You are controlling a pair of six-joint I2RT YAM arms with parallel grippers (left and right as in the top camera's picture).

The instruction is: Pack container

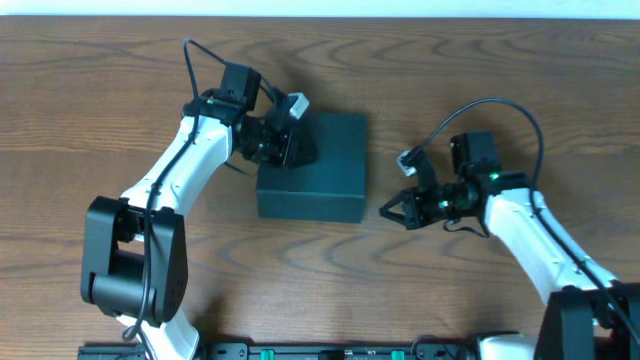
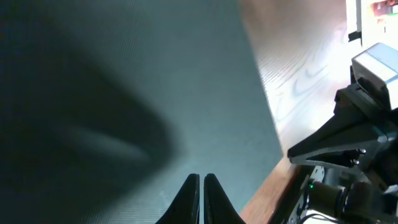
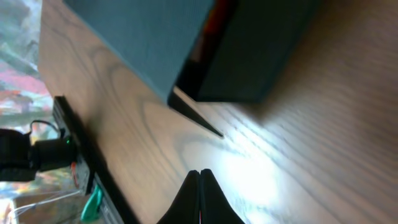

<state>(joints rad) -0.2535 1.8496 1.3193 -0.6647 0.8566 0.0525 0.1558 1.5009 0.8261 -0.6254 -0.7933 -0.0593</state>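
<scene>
The container (image 1: 322, 160) is a dark teal box with its lid down, lying mid-table. My left gripper (image 1: 300, 152) is shut and rests over the left part of the lid; in the left wrist view its closed tips (image 2: 201, 178) sit just above the teal lid (image 2: 124, 81). My right gripper (image 1: 386, 212) is shut and empty, low over the wood just right of the box's near right corner. In the right wrist view its tips (image 3: 199, 172) point at the container (image 3: 149, 37), where a red-orange sliver (image 3: 211, 25) shows in the gap under the lid.
Bare wood-grain table (image 1: 480, 60) lies all around the box. A dark rail (image 1: 330, 350) runs along the front edge. My right arm (image 2: 348, 143) shows beyond the lid's edge in the left wrist view.
</scene>
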